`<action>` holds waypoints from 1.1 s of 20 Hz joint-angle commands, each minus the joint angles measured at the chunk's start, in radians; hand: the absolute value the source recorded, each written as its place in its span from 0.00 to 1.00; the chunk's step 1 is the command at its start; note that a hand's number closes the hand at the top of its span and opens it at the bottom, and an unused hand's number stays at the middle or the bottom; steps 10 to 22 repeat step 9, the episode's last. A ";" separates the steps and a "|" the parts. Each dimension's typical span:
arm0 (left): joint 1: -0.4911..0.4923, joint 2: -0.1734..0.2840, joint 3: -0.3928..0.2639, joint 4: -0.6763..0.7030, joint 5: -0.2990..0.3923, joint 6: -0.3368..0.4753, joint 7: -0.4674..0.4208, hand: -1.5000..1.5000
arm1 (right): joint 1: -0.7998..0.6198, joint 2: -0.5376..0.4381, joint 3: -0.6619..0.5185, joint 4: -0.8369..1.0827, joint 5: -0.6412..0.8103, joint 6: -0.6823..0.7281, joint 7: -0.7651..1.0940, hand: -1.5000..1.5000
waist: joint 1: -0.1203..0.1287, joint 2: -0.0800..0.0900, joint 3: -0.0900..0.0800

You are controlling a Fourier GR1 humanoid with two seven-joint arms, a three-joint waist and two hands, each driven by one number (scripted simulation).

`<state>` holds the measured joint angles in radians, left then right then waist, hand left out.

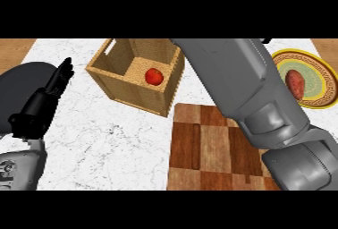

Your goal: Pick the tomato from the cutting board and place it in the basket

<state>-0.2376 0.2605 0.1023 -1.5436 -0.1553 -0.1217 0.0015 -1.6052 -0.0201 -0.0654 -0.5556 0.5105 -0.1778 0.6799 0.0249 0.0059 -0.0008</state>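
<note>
- Head view: the tomato (154, 76) lies on the floor of the wooden basket (125, 91), close to its near right corner and free of both hands.
- The basket stands on the white marbled counter (105, 143), turned at an angle, with a cut-out handle slot in its upper left wall.
- The checkered wooden cutting board (204, 152) lies on the counter just beside the basket's near right corner (its top bare where it shows).
- The right forearm (257, 103) crosses the view from the lower right up toward the top edge, passing over the board's right side and the basket's far right rim; the right hand is out of sight past the top edge.
- The left hand (43, 105) rests at the left edge, fingers straight and pointing up, holding nothing, well apart from the basket.
- A round plate (317, 78) with a yellow patterned rim sits at the right edge, partly hidden by the forearm; a reddish oblong food item (295, 84) lies on it.
</note>
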 commanded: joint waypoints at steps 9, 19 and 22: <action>0.072 -0.032 -0.027 -0.110 -0.013 0.015 0.059 0.50 | 0.200 -0.166 -0.101 -0.207 -0.003 -0.250 0.001 0.00 | -0.029 -0.014 0.002; 0.072 -0.032 -0.027 -0.110 -0.013 0.015 0.059 0.50 | 0.200 -0.166 -0.101 -0.207 -0.003 -0.250 0.001 0.00 | -0.029 -0.014 0.002; 0.072 -0.032 -0.027 -0.110 -0.013 0.015 0.059 0.50 | 0.200 -0.166 -0.101 -0.207 -0.003 -0.250 0.001 0.00 | -0.029 -0.014 0.002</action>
